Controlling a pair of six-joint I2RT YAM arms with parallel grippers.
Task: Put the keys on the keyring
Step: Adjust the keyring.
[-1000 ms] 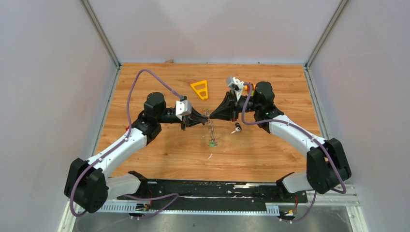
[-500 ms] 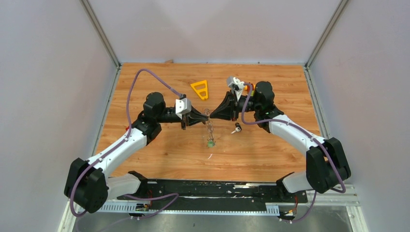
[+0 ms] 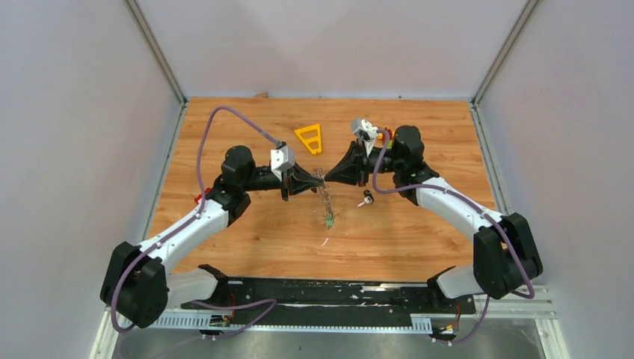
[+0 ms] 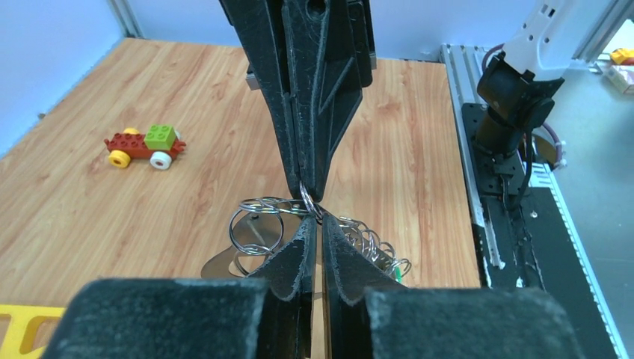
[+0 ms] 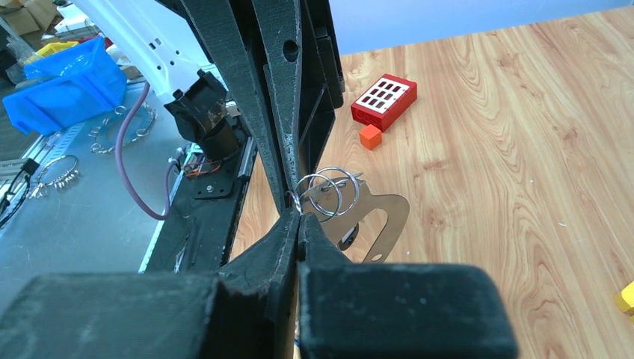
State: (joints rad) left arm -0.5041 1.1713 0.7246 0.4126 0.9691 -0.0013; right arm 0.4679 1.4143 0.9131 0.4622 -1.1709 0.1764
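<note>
Above desk (image 3: 419, 247) centre: keyring (image 5: 389, 198) pinched between left gripper (image 4: 314, 224) and right gripper (image 5: 297, 221), both jaws shut; green-tagged key (image 3: 327, 221) hung beneath.

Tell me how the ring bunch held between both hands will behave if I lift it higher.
Probably floppy: in the top view the ring bunch trails loosely from the hands down to a green tag, so it should swing. Likely light, being thin wire rings. Possibly slippery: the left hand and right hand seem to pinch only thin wire.
</note>
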